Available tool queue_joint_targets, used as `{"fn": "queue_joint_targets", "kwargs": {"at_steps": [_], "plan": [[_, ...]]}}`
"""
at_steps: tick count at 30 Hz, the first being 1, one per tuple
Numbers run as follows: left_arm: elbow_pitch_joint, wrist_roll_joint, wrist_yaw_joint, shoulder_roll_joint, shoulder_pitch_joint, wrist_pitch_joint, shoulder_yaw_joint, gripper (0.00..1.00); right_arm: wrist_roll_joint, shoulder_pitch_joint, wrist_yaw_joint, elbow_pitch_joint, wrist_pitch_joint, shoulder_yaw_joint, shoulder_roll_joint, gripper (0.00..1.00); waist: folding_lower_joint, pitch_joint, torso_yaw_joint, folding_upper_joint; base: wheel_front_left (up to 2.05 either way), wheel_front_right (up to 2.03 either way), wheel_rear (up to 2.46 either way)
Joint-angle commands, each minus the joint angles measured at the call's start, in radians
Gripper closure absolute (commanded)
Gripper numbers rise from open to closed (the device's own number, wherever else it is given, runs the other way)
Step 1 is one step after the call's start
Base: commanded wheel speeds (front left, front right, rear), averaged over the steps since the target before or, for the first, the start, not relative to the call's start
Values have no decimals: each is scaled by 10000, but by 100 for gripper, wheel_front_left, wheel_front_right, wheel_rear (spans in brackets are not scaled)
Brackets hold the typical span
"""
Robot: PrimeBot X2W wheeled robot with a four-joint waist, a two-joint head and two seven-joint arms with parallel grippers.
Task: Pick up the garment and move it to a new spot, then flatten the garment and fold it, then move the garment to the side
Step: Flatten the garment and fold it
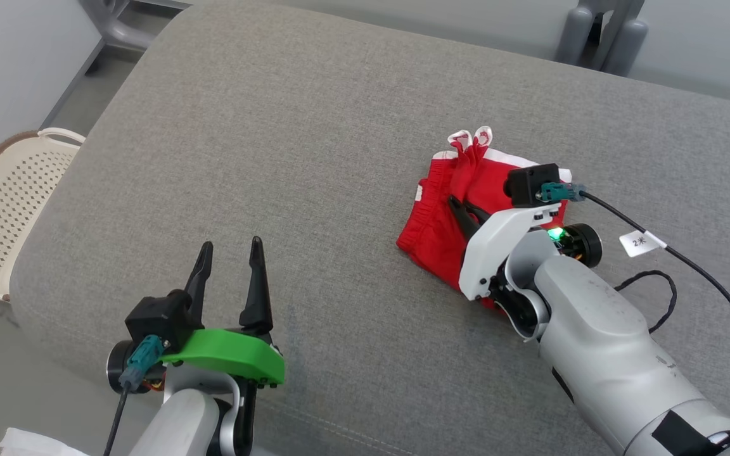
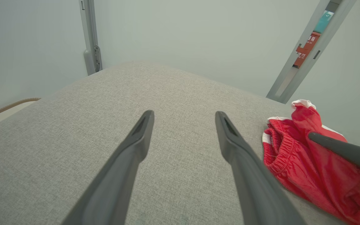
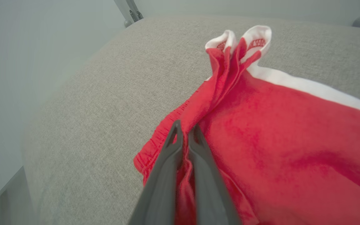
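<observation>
Logged at 3 o'clock on grey cushion (image 1: 314,126): red garment (image 1: 435,228), bunched, fold clamped in right gripper (image 3: 185,131). Logged at 7 o'clock: left gripper (image 1: 231,244), fingers (image 2: 136,147) apart. Judged folding step; called next for letting go, leaving garment on cushion.

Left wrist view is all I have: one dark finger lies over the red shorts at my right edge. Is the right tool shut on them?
Observer: Yes. In the right wrist view the right tool is shut on a raised ridge of the red shorts, with cloth pinched between its fingers.
Operator: Where on the shorts?
Observer: Close to the elastic waistband, on the side of the shorts toward the robot's left in the head view.
Operator: Anything off to my left?
Observer: In the head view, a white perforated basket sits beyond the left edge of the grey cushion, well away from the open left tool.
</observation>
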State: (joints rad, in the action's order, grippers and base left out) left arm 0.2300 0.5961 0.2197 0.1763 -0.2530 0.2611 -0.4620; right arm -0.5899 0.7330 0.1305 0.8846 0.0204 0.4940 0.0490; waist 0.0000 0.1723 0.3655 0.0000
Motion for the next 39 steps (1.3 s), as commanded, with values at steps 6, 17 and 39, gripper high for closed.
{"fn": "queue_joint_targets", "kwargs": {"at_steps": [6, 17, 39], "plan": [[74, -207, -95, -155, 29, 46, 217, 0, -309, 354, 1, 359, 360, 589, 25, 0, 0, 147, 75, 0, 0, 0, 0], [108, -445, -251, -371, 265, 42, 415, 0, -523, 531, -1, -29, 1404, 951, 36, 0, 0, -30, -517, 0, 0, 0, 0], [-153, -579, -242, -211, 157, 41, 540, 0, 2285, -181, -1, 1424, 1944, -1074, 359, 100, 0, 81, -401, 0, 0, 0, 0]]}}
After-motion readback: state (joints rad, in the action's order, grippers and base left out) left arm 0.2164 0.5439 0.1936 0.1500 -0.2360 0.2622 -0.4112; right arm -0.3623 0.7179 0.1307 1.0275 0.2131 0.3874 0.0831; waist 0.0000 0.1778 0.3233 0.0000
